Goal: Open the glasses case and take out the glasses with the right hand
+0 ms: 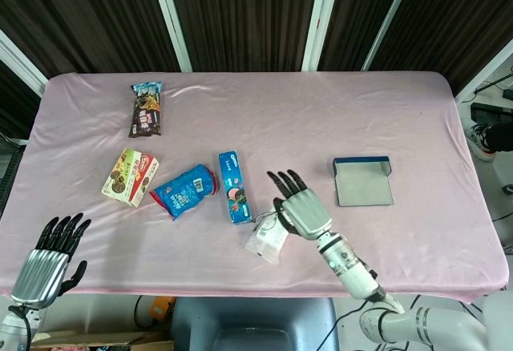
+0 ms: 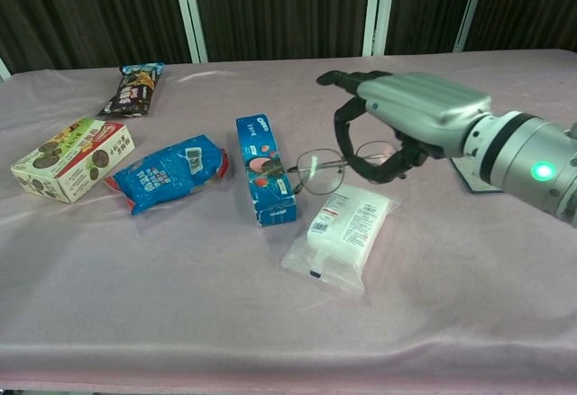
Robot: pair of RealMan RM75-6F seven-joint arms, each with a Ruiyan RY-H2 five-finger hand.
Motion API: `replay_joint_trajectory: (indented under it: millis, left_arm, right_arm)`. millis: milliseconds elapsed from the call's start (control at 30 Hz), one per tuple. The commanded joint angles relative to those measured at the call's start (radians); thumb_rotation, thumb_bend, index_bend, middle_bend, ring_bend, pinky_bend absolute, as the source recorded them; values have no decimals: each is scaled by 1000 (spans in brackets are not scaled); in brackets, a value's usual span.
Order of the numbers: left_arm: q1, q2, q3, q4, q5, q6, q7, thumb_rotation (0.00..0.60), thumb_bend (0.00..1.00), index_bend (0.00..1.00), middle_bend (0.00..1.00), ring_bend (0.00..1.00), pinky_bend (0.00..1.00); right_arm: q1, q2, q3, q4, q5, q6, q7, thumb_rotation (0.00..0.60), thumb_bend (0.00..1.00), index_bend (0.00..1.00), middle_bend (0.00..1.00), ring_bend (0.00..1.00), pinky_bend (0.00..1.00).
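Meanwhile the open glasses case (image 1: 363, 181) lies emptied on the pink table (image 1: 264, 119); the right hand (image 2: 406, 124) holds the glasses (image 2: 335, 168) above a clear packet (image 2: 345, 233); left hand (image 1: 52, 261) idle, fingers spread

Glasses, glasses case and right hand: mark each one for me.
glasses (image 2: 317, 171), chest view, on the left lens.
glasses case (image 1: 363, 188), head view, on the grey inner panel.
right hand (image 2: 410, 117), chest view, on the silver back of the hand.
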Motion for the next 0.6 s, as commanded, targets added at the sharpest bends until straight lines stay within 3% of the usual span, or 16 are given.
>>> replay_joint_trajectory:
  millis: [33,300,600]
  left_arm:
    - [1,1,0,1,1,1,-2,600,392,0,0,0,0]
    - [0,3,3,4,5,-1,-9,600,392,0,0,0,0]
    - [-1,9,2,6,4,1,-27,600,391,0,0,0,0]
  right_arm:
    - [32,-74,-11,-13,26,-19,-63,600,659,743,70,0,0]
    - [99,-272,11,78,104,-54,-130,600,659,731,70,0,0]
    - [162,-406,52,203,170,-85,-156,600,659,715,70,0,0]
